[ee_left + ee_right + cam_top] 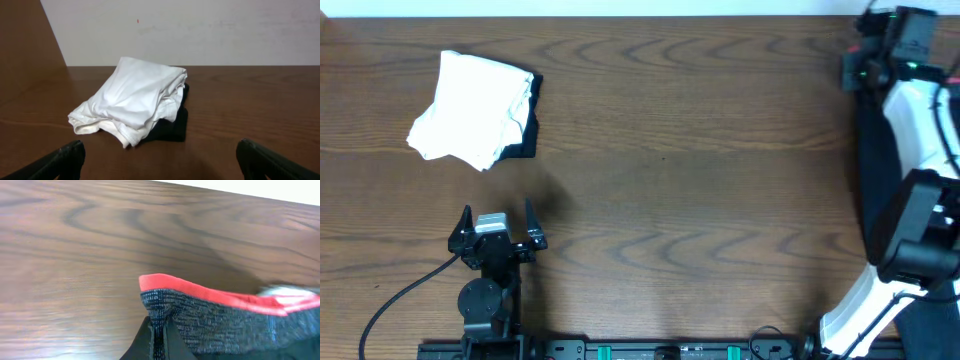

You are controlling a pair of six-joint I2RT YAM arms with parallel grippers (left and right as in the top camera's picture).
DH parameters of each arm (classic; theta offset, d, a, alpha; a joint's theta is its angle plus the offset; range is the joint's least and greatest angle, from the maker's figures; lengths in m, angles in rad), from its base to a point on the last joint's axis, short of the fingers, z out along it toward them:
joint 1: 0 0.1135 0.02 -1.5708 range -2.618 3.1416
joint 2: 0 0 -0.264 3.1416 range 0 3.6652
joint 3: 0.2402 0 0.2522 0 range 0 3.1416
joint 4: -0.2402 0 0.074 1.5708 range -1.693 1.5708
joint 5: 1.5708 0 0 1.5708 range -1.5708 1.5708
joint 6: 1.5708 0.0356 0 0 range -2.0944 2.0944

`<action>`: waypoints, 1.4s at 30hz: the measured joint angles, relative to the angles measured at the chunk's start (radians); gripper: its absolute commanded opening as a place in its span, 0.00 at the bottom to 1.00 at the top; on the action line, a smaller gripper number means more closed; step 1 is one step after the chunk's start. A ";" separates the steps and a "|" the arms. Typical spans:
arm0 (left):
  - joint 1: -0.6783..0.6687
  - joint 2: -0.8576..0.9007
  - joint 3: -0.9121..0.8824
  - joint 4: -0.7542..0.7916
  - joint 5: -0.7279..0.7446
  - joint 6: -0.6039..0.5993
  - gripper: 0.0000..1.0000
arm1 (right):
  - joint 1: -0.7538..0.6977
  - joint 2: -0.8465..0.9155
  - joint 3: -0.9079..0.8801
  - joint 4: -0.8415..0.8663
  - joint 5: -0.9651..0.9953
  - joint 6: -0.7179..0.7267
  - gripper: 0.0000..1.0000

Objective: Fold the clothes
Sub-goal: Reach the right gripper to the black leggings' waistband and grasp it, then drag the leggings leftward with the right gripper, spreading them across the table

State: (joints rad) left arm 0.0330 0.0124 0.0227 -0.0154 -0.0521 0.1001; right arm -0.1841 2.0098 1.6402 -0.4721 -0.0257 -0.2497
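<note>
Right end effector [159,332] is clamped on the grey, red-edged pants waistband [225,322]. Left end effector [498,212] sits wide open, empty, near the white pile [475,110] on the table [700,180].

Soft, even light — faint shadows on the table [670,150], slight glare on the white garment [475,110]

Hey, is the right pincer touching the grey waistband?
Touching. The right wrist view shows the right pincer shut on the grey waistband, fabric pinched between its fingertips.
</note>
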 measured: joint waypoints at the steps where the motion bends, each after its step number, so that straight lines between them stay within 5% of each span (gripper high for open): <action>1: 0.000 0.000 0.000 0.000 0.000 0.000 0.98 | 0.017 0.002 -0.001 -0.005 -0.006 0.000 0.01; 20: 0.000 0.000 0.000 0.000 0.000 0.000 0.98 | 0.729 0.195 -0.007 0.360 -0.115 0.224 0.01; 31: 0.000 0.000 0.000 0.000 0.000 0.000 0.98 | 1.152 0.269 -0.007 0.367 -0.096 0.213 0.02; 36: 0.000 0.000 0.000 0.000 0.000 0.000 0.98 | 1.198 0.269 -0.007 0.364 -0.079 0.210 0.65; 42: 0.000 0.000 0.000 0.000 0.000 0.000 0.98 | 1.188 0.261 -0.007 0.348 -0.066 0.200 0.99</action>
State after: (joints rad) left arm 0.0330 0.0124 0.0231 -0.0154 -0.0521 0.1001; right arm 1.0039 2.2711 1.6333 -0.1242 -0.0914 -0.0502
